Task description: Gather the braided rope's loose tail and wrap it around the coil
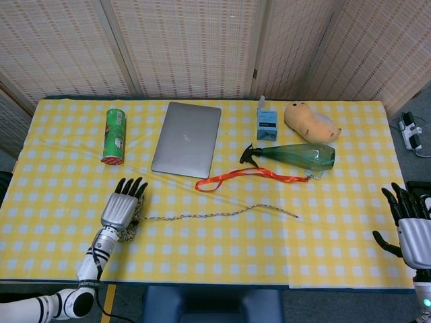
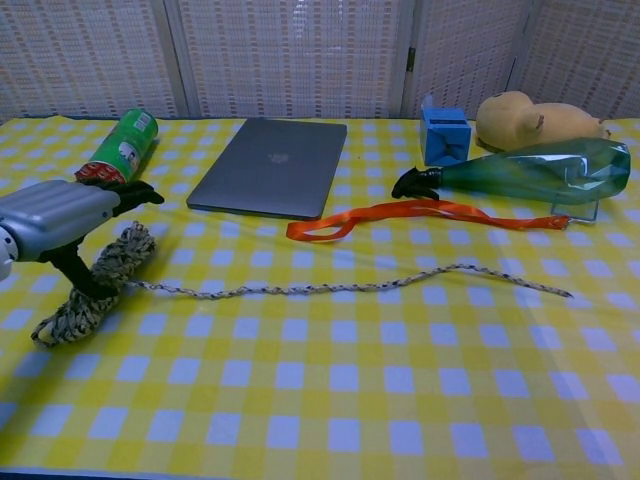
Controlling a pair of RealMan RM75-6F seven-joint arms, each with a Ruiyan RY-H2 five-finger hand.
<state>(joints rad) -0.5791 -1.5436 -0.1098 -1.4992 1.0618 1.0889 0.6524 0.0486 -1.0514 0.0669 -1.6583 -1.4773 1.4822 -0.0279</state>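
My left hand (image 2: pixel 62 215) sits over the coil (image 2: pixel 95 280) of the braided rope, thumb pressed down into the bundle, the other fingers stretched forward above it; I judge it is only pushing the coil along the cloth. The loose tail (image 1: pixel 222 213) runs straight out to the right of that hand across the counter (image 1: pixel 222 259), ending well away from it, toward the right hand's side. My right hand (image 1: pixel 412 232) hangs off the counter's right edge, fingers apart and holding nothing.

Risks, as I judge them: the thumb only presses against the coil, so a tug on the tail could drag the coil loose or unspool it. The orange lanyard (image 1: pixel 252 175) lies just beyond the tail's middle, with the spray bottle (image 1: pixel 296 155) near behind it; a high sweep with the tail could snag either.

Room: the coil lies well in from the counter's left and front edges, so there is margin there. In front of the tail, toward me, the cloth is bare and wide. The laptop (image 1: pixel 187 138) and can (image 1: pixel 115 136) lie beyond the left hand, apart from it.
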